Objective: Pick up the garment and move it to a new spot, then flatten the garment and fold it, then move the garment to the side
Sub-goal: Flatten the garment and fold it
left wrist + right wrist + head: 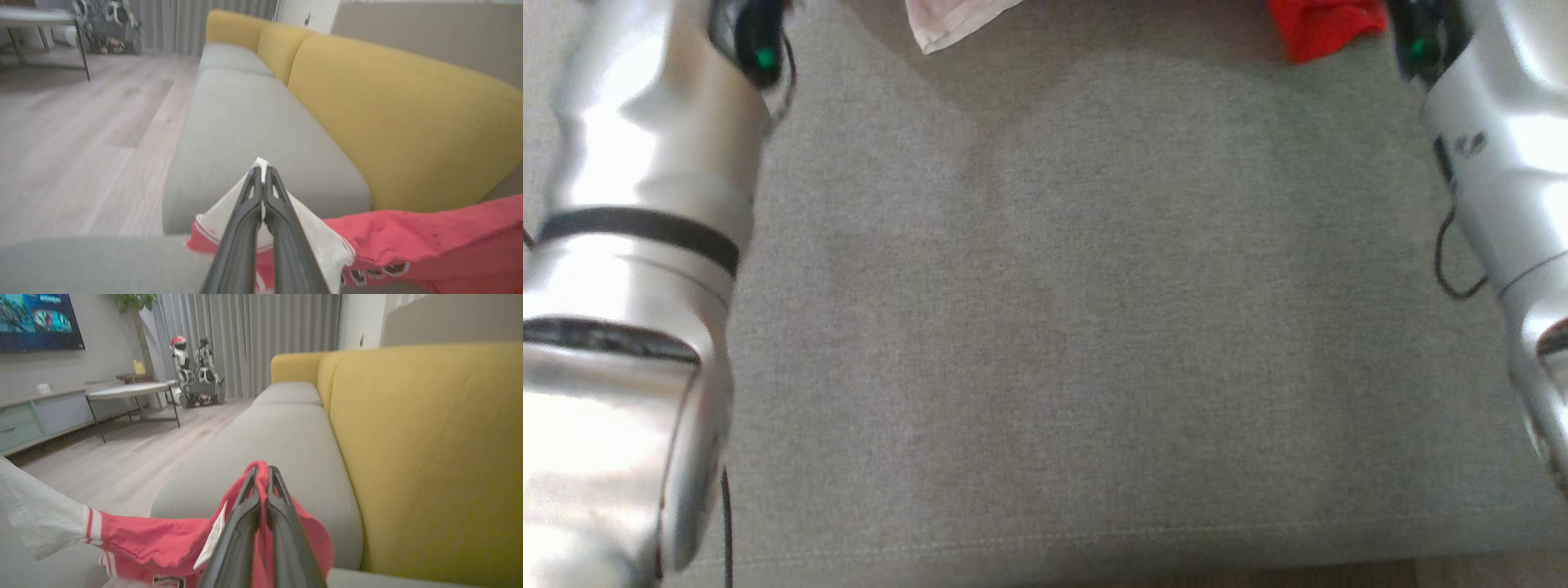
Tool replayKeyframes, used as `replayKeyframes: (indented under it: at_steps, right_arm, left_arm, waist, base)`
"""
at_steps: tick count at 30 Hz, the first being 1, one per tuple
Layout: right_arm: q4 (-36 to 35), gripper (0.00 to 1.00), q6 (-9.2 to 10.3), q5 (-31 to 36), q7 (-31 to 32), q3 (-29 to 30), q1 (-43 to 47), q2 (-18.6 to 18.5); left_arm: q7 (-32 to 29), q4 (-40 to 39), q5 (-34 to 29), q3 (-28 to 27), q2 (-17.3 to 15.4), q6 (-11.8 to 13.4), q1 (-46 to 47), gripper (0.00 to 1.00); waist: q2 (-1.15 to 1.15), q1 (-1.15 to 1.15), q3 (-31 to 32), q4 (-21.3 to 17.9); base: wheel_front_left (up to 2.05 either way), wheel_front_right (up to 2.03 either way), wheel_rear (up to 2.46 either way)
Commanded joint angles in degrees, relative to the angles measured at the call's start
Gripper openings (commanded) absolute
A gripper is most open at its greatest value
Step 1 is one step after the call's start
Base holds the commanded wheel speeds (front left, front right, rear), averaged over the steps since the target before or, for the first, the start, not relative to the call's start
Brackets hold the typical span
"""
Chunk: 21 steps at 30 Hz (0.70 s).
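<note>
The garment is red with white sleeves and striped trim. In the head view a white part (956, 20) and a red part (1323, 28) of it hang at the top edge, above the grey sofa seat (1078, 327). My left gripper (261, 173) is shut on a white sleeve corner of the garment (310, 228). My right gripper (261, 471) is shut on a red fold of the garment (163, 543), with a white label beside the fingers. Both pale forearms frame the head view at left (637, 245) and right (1503, 163).
Yellow back cushions (429, 449) rise behind the long grey seat (245, 122). Wooden floor (81, 134) lies in front of the sofa. A table (130, 392), a low cabinet (36, 416) and a parked robot (196, 375) stand across the room.
</note>
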<state>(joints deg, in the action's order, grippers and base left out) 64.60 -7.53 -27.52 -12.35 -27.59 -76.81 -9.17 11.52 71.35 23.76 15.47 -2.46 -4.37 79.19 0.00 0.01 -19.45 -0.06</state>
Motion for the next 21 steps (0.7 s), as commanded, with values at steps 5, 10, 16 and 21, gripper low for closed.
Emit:
replayKeyframes:
  at_steps: [5, 10, 16, 21]
  right_arm:
    - [0.8, 0.0, 0.04, -4.5, 0.7, -4.2, 3.6, 1.0]
    - [-1.9, 0.0, 0.04, -7.7, -0.3, -9.5, 7.3, -0.4]
    - [-6.4, 0.0, 0.04, -12.1, -2.1, -13.3, 15.3, -1.9]
    - [-9.4, 0.0, 0.04, -14.6, -2.5, -13.2, 25.4, -3.6]
  left_arm:
    - [-0.9, 1.0, 2.5, -0.9, -1.0, -1.0, -2.4, 0.0]
    - [1.3, 1.1, 3.1, -0.1, -0.7, -1.9, -5.2, 0.0]
    - [3.4, -7.3, 4.8, -3.4, -3.7, -2.5, -15.1, 0.0]
    - [3.5, -24.4, 3.6, -8.2, -5.6, -0.8, -32.4, 0.0]
  waist:
    - [0.0, -0.01, -1.9, 0.9]
    - [0.0, -0.01, -2.6, 0.7]
    - [0.0, -0.01, -0.4, -0.8]
    - [0.0, -0.01, 4.2, -0.9]
  base:
    - [0.0, 0.0, 0.0]
    - [0.0, 0.0, 0.0]
    - [0.0, 0.0, 0.0]
    - [0.0, 0.0, 0.0]
